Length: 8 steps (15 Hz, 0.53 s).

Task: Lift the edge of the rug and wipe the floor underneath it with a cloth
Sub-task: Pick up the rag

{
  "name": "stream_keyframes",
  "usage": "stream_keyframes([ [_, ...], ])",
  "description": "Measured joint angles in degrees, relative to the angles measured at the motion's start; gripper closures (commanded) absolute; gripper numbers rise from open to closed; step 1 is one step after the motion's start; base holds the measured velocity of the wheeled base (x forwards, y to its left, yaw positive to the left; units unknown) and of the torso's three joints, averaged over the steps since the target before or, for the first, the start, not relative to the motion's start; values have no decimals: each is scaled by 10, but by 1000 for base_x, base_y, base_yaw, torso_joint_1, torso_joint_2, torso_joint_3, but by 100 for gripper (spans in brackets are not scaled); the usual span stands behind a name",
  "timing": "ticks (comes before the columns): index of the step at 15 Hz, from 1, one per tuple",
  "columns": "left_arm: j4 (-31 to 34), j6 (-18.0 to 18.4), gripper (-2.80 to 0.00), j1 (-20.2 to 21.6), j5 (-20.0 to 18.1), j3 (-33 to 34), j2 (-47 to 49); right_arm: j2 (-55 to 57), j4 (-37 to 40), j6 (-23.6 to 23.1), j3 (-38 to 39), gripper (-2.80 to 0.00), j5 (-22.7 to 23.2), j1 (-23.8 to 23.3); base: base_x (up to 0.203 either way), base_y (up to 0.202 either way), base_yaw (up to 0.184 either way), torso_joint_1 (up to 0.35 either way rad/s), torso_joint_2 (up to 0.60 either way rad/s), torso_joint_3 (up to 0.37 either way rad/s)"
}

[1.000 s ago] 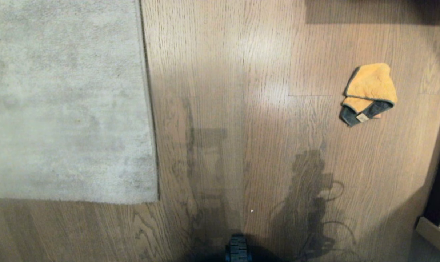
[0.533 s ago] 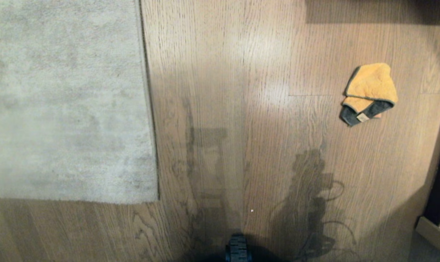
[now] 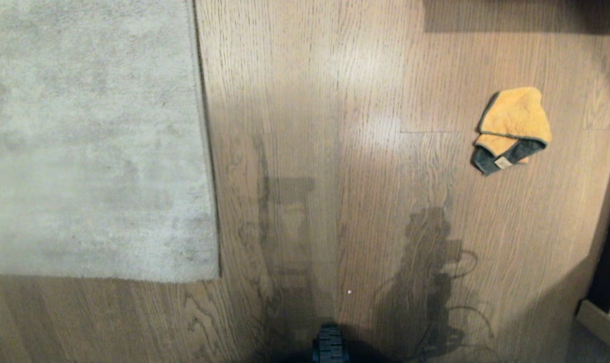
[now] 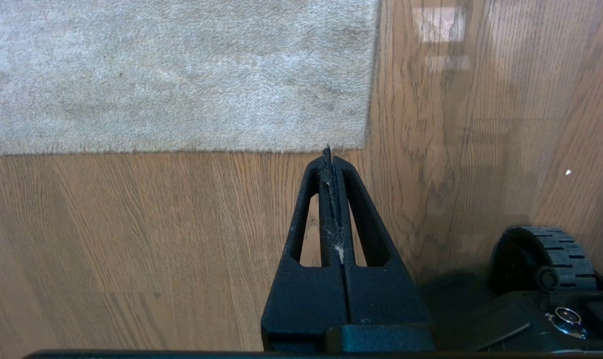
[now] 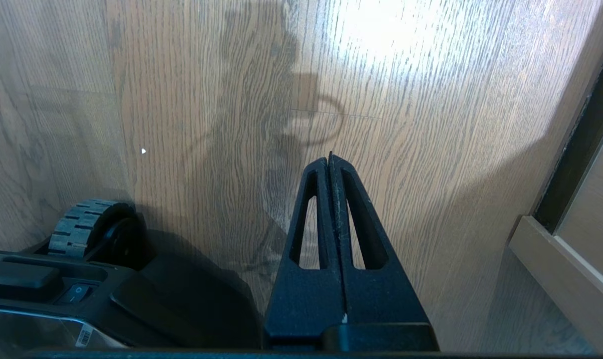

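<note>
The grey-beige rug lies flat at the left of the head view, its straight rug edge [image 3: 204,151] running down to a square corner [image 3: 215,275]. The floor [image 3: 335,151] is light brown wood plank. An orange-yellow cloth [image 3: 511,128] with a dark grey edge lies crumpled on the floor at the right, far from the rug. Neither arm shows in the head view. My left gripper [image 4: 327,152] hangs shut and empty above bare floor, just short of the rug edge [image 4: 231,148] near its corner. Over bare floor, my right gripper [image 5: 330,158] is shut with nothing in it.
The robot base's ribbed wheel [image 3: 330,345] shows at the bottom centre, also as the wheel [image 4: 545,254] and the wheel [image 5: 87,227] in the wrist views. A dark door frame with a pale skirting [image 3: 600,315] stands at the right. Arm shadows fall on the floor.
</note>
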<state>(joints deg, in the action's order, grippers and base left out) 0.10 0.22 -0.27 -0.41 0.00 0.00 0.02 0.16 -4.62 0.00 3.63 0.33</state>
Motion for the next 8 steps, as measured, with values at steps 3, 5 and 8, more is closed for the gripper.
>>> stream_keyframes([
  [3,0,0,0,0,0,0,0,0,0,0,0,0,0,0,0,0,0,0,0,0],
  [5,0,0,0,0,0,0,0,0,0,0,0,0,0,0,0,0,0,0,0,0],
  [8,0,0,0,0,0,0,0,0,0,-4,0,0,0,0,0,0,0,0,0,0],
])
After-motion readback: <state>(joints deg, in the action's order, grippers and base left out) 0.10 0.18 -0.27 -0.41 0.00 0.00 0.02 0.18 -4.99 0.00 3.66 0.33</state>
